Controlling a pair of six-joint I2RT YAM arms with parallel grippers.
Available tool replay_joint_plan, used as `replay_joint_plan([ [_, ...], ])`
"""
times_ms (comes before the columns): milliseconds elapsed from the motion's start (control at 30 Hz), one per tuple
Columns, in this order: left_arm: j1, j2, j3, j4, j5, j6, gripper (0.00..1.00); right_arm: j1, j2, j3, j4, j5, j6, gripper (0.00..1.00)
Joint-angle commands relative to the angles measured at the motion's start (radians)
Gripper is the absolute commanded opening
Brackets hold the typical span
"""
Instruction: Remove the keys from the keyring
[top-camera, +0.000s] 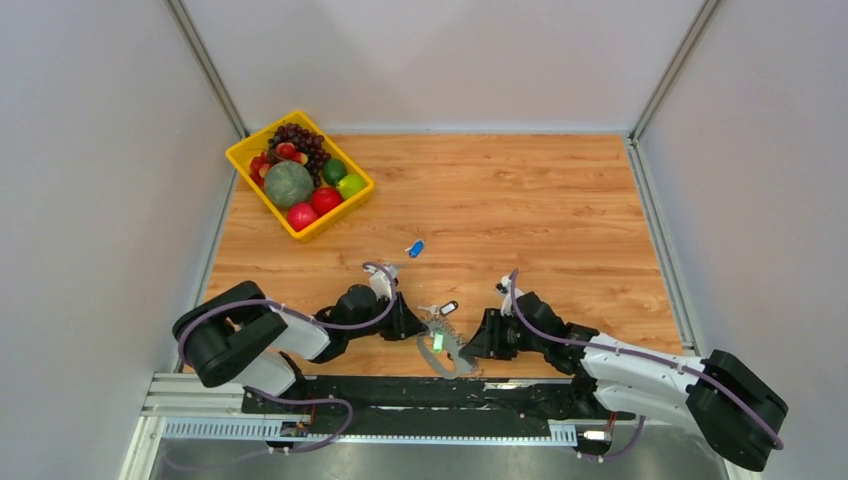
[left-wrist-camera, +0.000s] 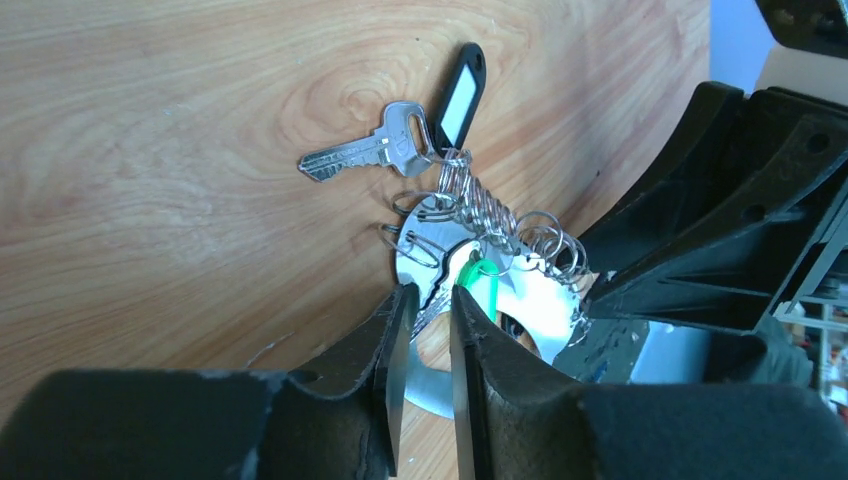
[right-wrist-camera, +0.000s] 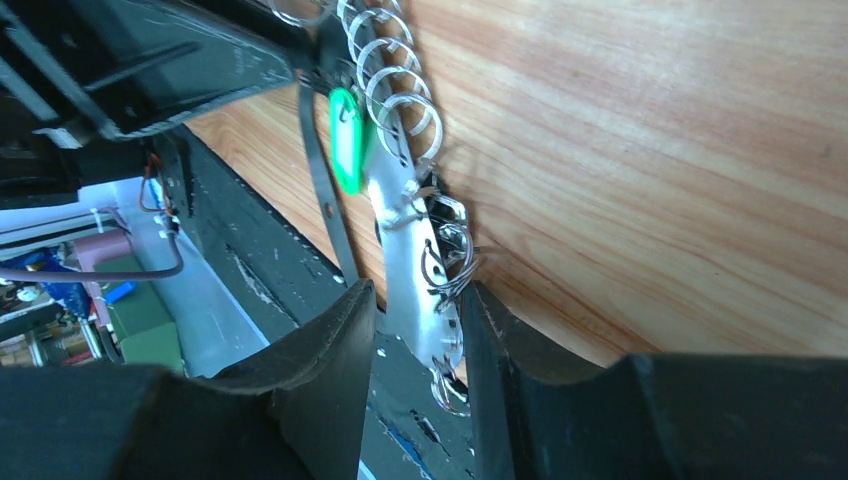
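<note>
We judge nearly all is left: the keys (left-wrist-camera: 365, 150) hang on the keyring (left-wrist-camera: 478, 215), well apart from the yellow crate (top-camera: 243, 152); a blue-tagged piece (top-camera: 415, 248) lies loose between them. The left pincer (left-wrist-camera: 432, 322) is nearly closed there, grip unclear to us; the right pincer (right-wrist-camera: 418, 310) straddles the bunch, jaws apart. The crate holds grapes (top-camera: 298, 138), a melon (top-camera: 288, 183), apples (top-camera: 313, 206)

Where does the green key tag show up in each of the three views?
Top external: green tag, bottom centre.
Left wrist: near centre.
Right wrist: upper left of centre.
Shared landmark: the flat silver ring by it.
</note>
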Motion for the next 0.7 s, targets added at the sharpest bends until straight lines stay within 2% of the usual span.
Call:
replay_joint_plan([
  [0,-0.016,0.081,-0.001,0.13,0.049,-0.017,0.28,0.009,-0.044,-0.018,0.153,0.01,0.046,0.4],
  [133,-0.019,0.132,0.0,0.2,0.057,-0.03,0.26,0.012,-0.048,-0.036,0.215,0.003,0.069,0.41],
  [333,-0.021,0.174,0.018,0.234,0.069,-0.032,0.22,0.019,0.028,0.001,0.195,-0.031,0.037,0.43],
  [400,-0.026,0.184,0.022,0.247,0.065,-0.032,0.19,0.025,0.06,0.015,0.195,-0.035,0.026,0.46],
  [567,-0.029,0.174,0.004,0.274,0.037,-0.028,0.16,0.026,0.09,0.071,0.06,0.05,-0.04,0.66],
  [667,-0.029,0.133,0.001,0.22,0.009,0.002,0.17,0.025,0.067,0.079,-0.011,0.087,-0.078,0.65],
])
